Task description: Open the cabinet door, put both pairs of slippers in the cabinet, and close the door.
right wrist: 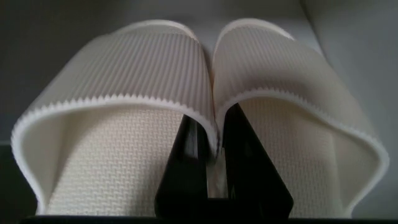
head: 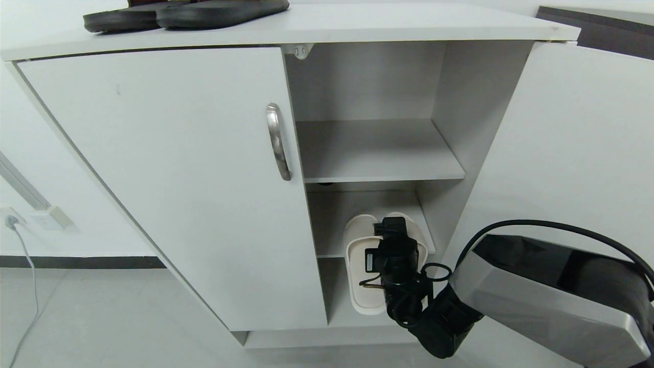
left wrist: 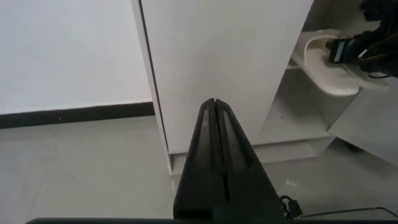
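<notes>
A pair of white slippers is side by side with toes over the lower shelf of the white cabinet and heels past its front edge. My right gripper is shut on the slippers' two inner straps, pinching them together. A pair of black slippers lies on the cabinet top at the left. My left gripper is shut and empty, low over the floor in front of the closed left door. The white slippers also appear there.
The right door stands swung open to the right. The left door is closed, with a metal handle. The middle shelf is bare. A wall socket with a cable sits far left above the floor.
</notes>
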Robot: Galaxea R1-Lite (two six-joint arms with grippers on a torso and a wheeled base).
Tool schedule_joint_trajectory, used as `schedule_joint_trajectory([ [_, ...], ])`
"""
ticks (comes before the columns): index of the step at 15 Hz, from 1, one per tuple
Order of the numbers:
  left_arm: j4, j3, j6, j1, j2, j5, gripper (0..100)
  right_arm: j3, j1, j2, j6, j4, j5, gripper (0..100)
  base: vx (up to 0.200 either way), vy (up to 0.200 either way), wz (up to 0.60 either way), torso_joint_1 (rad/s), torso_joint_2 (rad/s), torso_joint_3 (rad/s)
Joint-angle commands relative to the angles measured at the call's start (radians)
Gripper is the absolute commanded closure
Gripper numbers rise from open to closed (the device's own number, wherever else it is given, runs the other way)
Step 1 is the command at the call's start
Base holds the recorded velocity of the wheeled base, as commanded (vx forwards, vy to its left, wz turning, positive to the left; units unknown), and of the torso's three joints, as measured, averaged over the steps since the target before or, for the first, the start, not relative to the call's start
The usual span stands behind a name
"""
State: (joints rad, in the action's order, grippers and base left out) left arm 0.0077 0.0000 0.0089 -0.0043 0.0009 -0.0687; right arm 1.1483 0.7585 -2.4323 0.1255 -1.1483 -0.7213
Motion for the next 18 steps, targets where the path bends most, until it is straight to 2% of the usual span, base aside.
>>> schedule_joint_trajectory([
  [1, 0.000, 0.000, 0.000, 0.000, 0.001, 0.000, 100, -0.001, -0.008, -0.027, -0.003, -0.008, 0.003, 100, 0.000, 0.000, 0.00, 0.000, 0.00, 0.000],
  [4, 0.000, 0.000, -0.001, 0.000, 0.001, 0.000, 100, 0.033, -0.030, -0.053, -0.009, -0.001, 0.043, 100, 0.000, 0.000, 0.00, 0.000, 0.00, 0.000],
  [8, 0.000, 0.000, -0.001, 0.000, 0.001, 0.000, 100, 0.179, -0.073, -0.096, -0.010, 0.111, 0.068, 100, 0.000, 0.000, 0.00, 0.000, 0.00, 0.000],
  [14, 0.000, 0.000, -0.001, 0.000, 0.001, 0.000, 100, 0.508, -0.107, -0.198, -0.018, 0.306, 0.077, 100, 0.000, 0.000, 0.00, 0.000, 0.00, 0.000],
  [18, 0.000, 0.000, 0.000, 0.000, 0.001, 0.000, 100, 0.590, -0.120, -0.200, -0.090, 0.331, 0.105, 100, 0.000, 0.000, 0.00, 0.000, 0.00, 0.000],
])
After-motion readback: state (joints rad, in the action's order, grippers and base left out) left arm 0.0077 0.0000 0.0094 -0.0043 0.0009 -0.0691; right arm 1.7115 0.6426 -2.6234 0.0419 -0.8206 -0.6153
